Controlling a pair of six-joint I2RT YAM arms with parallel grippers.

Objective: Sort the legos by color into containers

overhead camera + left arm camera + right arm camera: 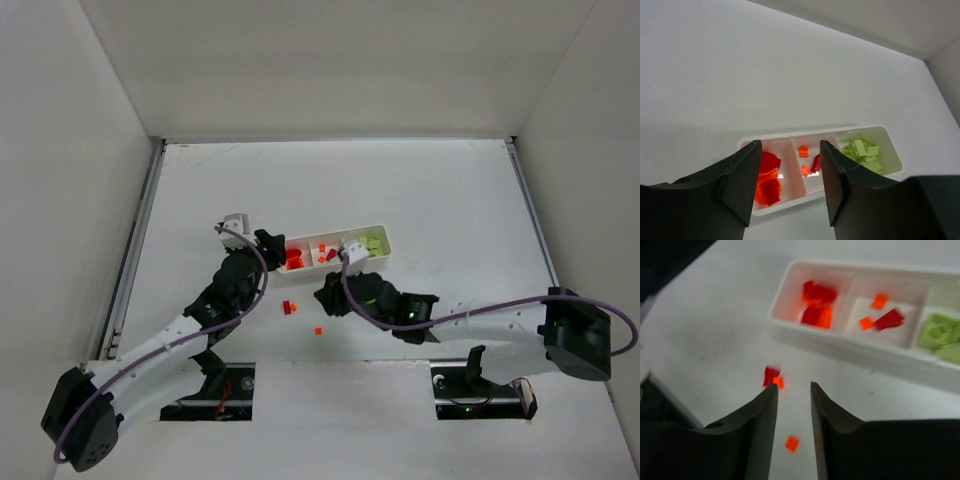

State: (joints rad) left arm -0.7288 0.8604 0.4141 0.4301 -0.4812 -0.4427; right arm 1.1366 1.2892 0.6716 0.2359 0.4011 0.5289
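The white three-compartment tray lies mid-table. Its left compartment holds red and orange pieces, the middle holds two small orange pieces and a red one, the right holds pale yellow-green bricks. On the table lie a red piece touching a small orange one, and a lone orange square, which also shows from above. My left gripper is open and empty, high above the tray's left end. My right gripper is open and empty, above the loose pieces.
White walls enclose the table on the left, back and right. A metal rail runs along the left edge. The two arm bases stand at the near edge.
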